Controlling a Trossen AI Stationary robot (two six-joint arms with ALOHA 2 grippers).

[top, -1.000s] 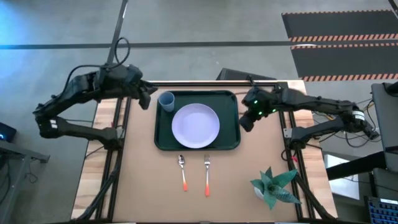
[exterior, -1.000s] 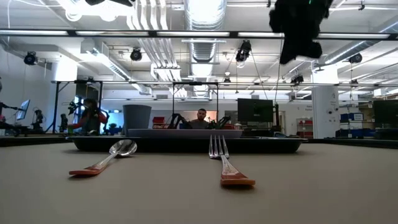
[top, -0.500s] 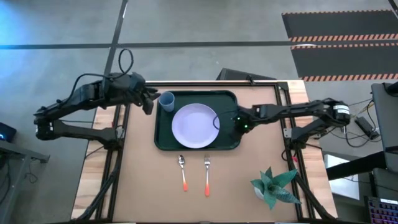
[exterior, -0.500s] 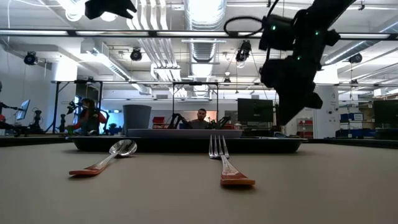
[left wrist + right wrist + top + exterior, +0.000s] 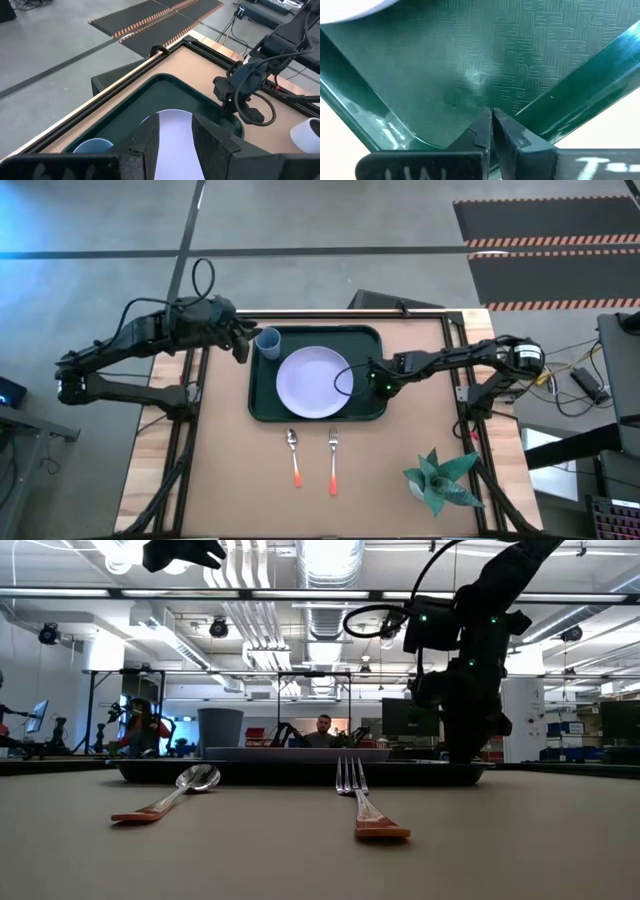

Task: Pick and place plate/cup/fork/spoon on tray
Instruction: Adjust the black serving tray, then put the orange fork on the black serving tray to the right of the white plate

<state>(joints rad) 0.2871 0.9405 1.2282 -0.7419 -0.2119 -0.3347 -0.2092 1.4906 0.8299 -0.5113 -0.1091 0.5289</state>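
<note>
Table: brown tabletop (image 5: 220,470) on a pale wood bench, grey floor around it; across the low view, a workshop with ceiling ducts and seated people far behind.
Plant: small potted green plant (image 5: 438,478) at the near right corner of the table, well apart from the cutlery.
Spoon: the spoon (image 5: 294,457) lies on the bare table just in front of the tray, bowl toward the tray, orange-red handle toward the near edge.
Fork: the fork (image 5: 333,461) lies just beside the spoon, to its right and parallel, tines toward the tray.
Tray: dark green tray (image 5: 262,405) sits at mid-table, farther back than the cutlery.
Plate: pale plate (image 5: 314,382) lies flat in the middle of the tray.
Right gripper: the right gripper (image 5: 375,382) is down inside the tray near its right rim, just beside the plate; fingers pressed together, holding nothing, tips at the textured tray floor in a corner.
Cup: blue cup (image 5: 267,342) stands upright in the tray's far left corner.
Left gripper: the left gripper (image 5: 240,344) hovers above the table just left of the cup, outside the tray; fingers spread apart, empty.
</note>
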